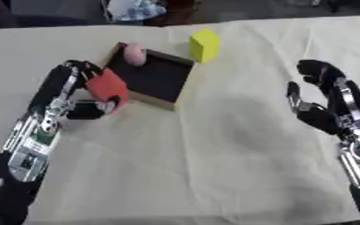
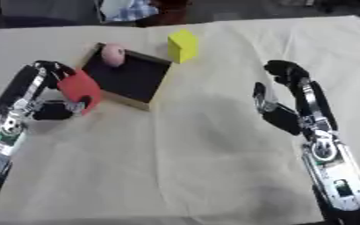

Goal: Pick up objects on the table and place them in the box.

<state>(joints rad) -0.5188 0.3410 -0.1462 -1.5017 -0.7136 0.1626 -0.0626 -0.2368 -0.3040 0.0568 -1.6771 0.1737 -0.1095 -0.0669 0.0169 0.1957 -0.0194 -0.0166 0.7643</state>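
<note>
A shallow wooden box (image 1: 180,86) with a dark inside sits at the upper left of the cloth. A pink ball (image 1: 134,54) lies in its far corner. My left hand (image 1: 81,90) is shut on a red block (image 1: 107,86), held just over the box's left rim. A yellow block (image 1: 204,44) stands upright on the cloth just beyond the box's far right corner. My right hand (image 2: 287,103) hovers at the right, fingers relaxed and apart, holding nothing.
A cream cloth (image 1: 214,154) covers the table, with a broad bare stretch in the middle and front. Beyond the far edge there is dark floor and some patterned cloth (image 1: 137,9).
</note>
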